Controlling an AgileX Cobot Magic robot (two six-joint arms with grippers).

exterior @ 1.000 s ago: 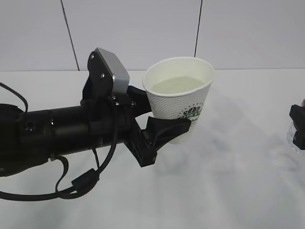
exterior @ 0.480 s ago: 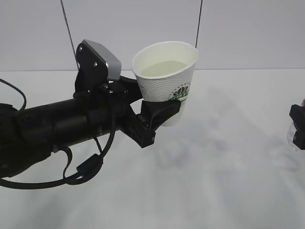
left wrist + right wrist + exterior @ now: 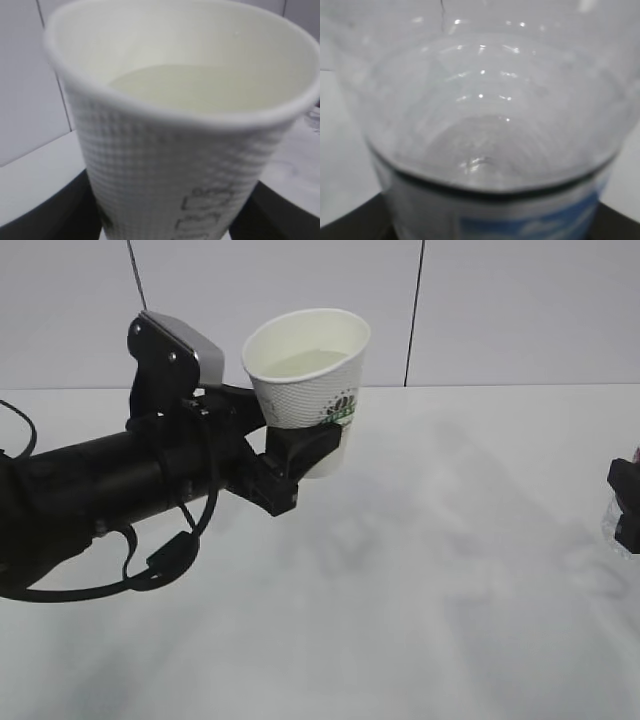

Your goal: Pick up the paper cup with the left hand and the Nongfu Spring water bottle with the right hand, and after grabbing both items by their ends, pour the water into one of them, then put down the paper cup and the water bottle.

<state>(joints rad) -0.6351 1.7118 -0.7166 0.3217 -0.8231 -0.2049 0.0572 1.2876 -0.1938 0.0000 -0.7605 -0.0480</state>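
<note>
— The paper cup (image 3: 306, 375) has gone up and to the left over the last second, as seen from the front; it's higher above the bench (image 3: 450, 570) than it was, clear of it and upright.

— Who's got it?

— The left end effector (image 3: 300, 445). Its black fingers are clamped on the lower part of the cup, set partly open at the cup's width. There's water (image 3: 305, 362) inside, so I'd say the pour is done and what's left is setting things down. Odd that it's rising rather than sinking.

— And from the left wrist?

— The paper cup (image 3: 175, 165) fills the frame, dimpled wall close up, water (image 3: 200, 87) level and well below the rim. Nothing spilling.

— The right side?

— From the front only a sliver of the right end effector (image 3: 624, 508) shows at the edge, well above the bench. Its wrist camera shows the Nongfu Spring water bottle (image 3: 490, 125) right up against the lens, dark fingers either side at the bottom corners, so it's gripping the bottle. I can't tell whether the bottle is standing on the bench.
</note>
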